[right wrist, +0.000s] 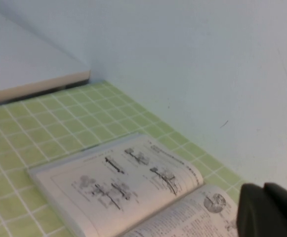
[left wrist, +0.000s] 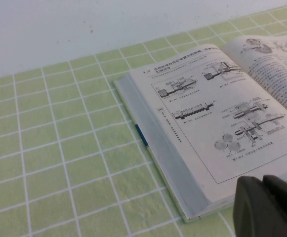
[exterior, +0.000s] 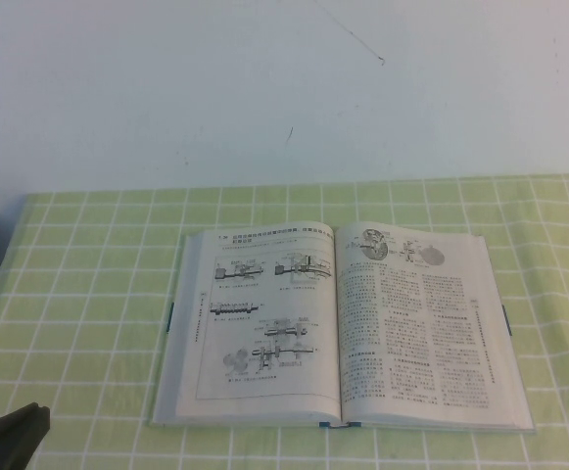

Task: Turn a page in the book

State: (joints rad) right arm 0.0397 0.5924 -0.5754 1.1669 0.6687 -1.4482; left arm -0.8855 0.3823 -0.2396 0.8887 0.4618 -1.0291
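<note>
My left gripper sits at about eight o'clock in the high view, a dark shape at the near edge of the table, well apart from the book. In my left wrist view its black fingers show close together, with only a thin seam between them, and they hold nothing. They hang well above the cloth, well to the left of the book's near left corner, without touching it.

My right gripper does not show in the high view. In my right wrist view it is a dark blurred mass above the far right part of the book, and I cannot tell whether it is open or closed.

The book lies open and flat at the centre of the green checked tablecloth, its spine running from six o'clock toward twelve. A thin grey-blue cover edge frames the white leaves, with a small blue tab at nine o'clock on the left edge.

The page lies flat on the left half, shaft-machine drawings facing up, with a heading line at its far edge. The right-hand leaf at three o'clock carries dense text columns and small round figures near its far edge.

Beyond the book, toward twelve o'clock, the cloth ends against a plain pale wall. My right wrist view also shows a pale flat board near the wall.
</note>
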